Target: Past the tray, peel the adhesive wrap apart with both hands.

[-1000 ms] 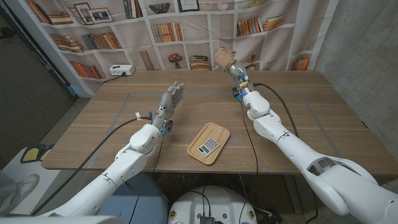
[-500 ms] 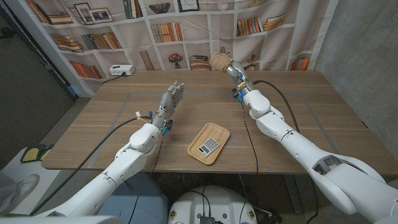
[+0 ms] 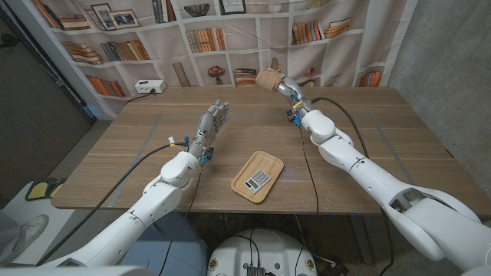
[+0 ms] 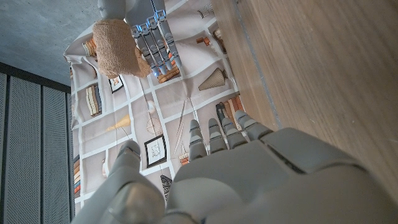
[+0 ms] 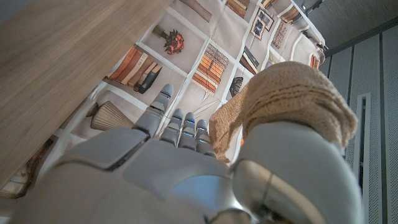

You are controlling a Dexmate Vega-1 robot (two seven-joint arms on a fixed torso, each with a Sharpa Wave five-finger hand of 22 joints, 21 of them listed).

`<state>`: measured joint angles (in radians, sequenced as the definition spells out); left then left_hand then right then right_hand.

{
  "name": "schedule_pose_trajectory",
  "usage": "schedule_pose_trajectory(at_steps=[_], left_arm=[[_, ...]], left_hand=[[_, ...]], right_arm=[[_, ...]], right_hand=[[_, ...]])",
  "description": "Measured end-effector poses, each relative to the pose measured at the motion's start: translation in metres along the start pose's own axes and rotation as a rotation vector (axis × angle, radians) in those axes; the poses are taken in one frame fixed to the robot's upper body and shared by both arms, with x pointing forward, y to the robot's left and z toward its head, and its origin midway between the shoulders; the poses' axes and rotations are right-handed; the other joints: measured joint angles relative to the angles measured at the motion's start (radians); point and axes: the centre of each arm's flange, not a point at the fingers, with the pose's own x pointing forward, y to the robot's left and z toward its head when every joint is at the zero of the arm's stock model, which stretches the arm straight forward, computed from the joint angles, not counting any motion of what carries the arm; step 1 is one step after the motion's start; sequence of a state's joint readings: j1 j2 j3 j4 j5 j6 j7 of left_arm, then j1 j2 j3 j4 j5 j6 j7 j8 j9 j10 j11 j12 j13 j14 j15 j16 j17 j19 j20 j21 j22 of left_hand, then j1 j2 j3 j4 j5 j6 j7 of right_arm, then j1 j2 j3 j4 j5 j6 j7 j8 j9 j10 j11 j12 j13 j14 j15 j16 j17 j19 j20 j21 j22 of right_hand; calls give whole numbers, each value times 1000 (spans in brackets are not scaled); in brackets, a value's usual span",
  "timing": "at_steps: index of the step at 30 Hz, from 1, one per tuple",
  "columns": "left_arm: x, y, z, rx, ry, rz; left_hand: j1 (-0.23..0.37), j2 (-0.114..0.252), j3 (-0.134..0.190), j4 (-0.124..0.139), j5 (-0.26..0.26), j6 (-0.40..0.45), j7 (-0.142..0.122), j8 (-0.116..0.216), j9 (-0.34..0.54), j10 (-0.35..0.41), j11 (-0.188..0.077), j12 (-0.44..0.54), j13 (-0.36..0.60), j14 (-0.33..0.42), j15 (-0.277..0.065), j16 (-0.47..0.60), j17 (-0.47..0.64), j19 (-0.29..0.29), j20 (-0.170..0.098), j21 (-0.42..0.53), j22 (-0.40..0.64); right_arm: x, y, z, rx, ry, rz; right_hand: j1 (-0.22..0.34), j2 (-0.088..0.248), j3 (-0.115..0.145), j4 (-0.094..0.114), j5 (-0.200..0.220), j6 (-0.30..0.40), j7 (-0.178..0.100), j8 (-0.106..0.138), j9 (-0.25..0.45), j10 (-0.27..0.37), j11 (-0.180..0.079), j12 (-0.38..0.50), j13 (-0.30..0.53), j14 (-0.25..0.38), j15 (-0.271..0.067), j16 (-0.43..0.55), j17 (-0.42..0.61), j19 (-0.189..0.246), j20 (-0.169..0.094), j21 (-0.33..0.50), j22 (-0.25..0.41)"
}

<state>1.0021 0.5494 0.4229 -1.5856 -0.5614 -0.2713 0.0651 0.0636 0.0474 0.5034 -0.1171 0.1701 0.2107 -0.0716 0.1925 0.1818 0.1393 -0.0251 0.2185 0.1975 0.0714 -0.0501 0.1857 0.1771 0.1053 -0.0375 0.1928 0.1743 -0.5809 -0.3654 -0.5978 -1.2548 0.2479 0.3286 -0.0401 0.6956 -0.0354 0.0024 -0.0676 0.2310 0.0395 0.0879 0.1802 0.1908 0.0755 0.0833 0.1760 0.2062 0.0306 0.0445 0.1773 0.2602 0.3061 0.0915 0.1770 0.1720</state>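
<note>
My right hand [image 3: 281, 84] is raised above the table's far side and grips a tan roll of adhesive wrap [image 3: 266, 78]. The wrap [image 5: 283, 99] bulges out over that hand [image 5: 186, 168] in the right wrist view. The left wrist view shows the wrap [image 4: 114, 45] held by the right hand [image 4: 152, 37] in the air beyond my left hand [image 4: 211, 174]. My left hand [image 3: 212, 121] is held up over the table left of the middle, fingers straight and together, holding nothing. A wooden tray [image 3: 258, 176] with a small calculator [image 3: 258, 180] lies nearer the front edge.
A printed bookshelf backdrop [image 3: 230, 38] hangs behind the table. A small white box [image 3: 149, 87] with a cable sits at the far left corner. Black cables run along both arms across the wooden table [image 3: 368, 146].
My right hand has carried the wrap a little leftwards, toward the table's middle, and turned it. The left hand has stayed where it was.
</note>
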Motion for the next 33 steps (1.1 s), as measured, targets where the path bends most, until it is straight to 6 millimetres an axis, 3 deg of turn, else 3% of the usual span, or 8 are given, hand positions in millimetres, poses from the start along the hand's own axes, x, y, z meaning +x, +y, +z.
schedule_pose_trajectory(at_steps=[6,13,19,26,33], left_arm=[[1,-1,-1,-2,0,0],[4,-2,-1,-4,1,-1],[5,-3,-2,-4,1,-3],[8,-4,-2,-2,-3,-9],[11,-4,0,3,-8,-14]], left_hand=[[0,0,0,0,0,0,0,0,0,0,0,0,0,0,0,0,0,0,0,0,0],[0,0,0,0,0,0,0,0,0,0,0,0,0,0,0,0,0,0,0,0,0],[0,0,0,0,0,0,0,0,0,0,0,0,0,0,0,0,0,0,0,0,0],[0,0,0,0,0,0,0,0,0,0,0,0,0,0,0,0,0,0,0,0,0],[0,0,0,0,0,0,0,0,0,0,0,0,0,0,0,0,0,0,0,0,0]], right_arm=[[2,-2,0,-36,17,41],[3,-2,-1,-54,40,91],[4,-6,3,-81,49,132],[4,-8,5,-89,57,167],[5,-9,9,-96,57,206]], right_hand=[[-6,4,-7,2,0,-69,15,0,0,-77,18,0,-2,-67,27,0,-16,-55,12,0,0],[-22,10,-14,3,6,-135,25,-7,0,-155,42,0,-2,-135,56,0,-27,-121,4,-4,0],[-43,7,-25,14,6,-173,30,-7,0,-213,65,0,-2,-193,77,0,-33,-174,22,-4,0],[-77,-5,-39,23,6,-206,32,-7,0,-243,81,0,-2,-202,86,0,-33,-216,29,-4,0],[-101,-17,-54,32,6,-206,32,-7,0,-252,90,0,-2,-202,112,0,-35,-265,55,-4,0]])
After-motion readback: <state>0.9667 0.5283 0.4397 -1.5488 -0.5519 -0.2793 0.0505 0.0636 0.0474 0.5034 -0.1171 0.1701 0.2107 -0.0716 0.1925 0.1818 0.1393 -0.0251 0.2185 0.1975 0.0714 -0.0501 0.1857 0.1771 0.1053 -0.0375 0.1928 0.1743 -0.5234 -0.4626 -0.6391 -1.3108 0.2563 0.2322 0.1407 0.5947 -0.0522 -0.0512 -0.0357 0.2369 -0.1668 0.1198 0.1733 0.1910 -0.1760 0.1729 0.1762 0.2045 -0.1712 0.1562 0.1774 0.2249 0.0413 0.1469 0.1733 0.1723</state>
